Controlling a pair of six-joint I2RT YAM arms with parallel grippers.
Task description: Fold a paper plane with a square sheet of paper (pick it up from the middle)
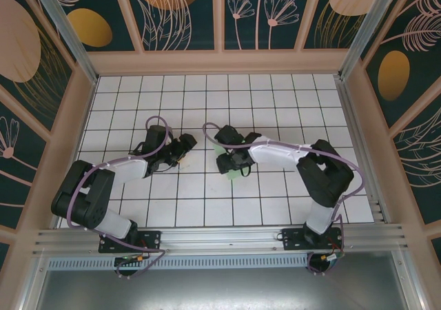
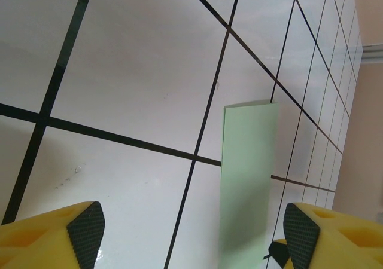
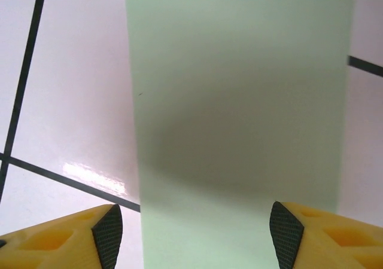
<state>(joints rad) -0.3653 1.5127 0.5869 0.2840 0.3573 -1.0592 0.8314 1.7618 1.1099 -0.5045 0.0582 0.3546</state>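
My left hand [image 2: 192, 236] hung released above the counter [image 2: 131, 72]; my right hand [image 3: 191, 236], spread wide, straddled the folded paper [image 3: 239, 72].

Matt paper sheet [image 3: 239, 101], glossy tiled table [image 3: 72, 101]

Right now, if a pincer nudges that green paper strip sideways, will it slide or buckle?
Probably slides: the paper lies flat on glossy tiles. Likely floppy and very light, since it looks thin. A push on one edge may buckle it instead.
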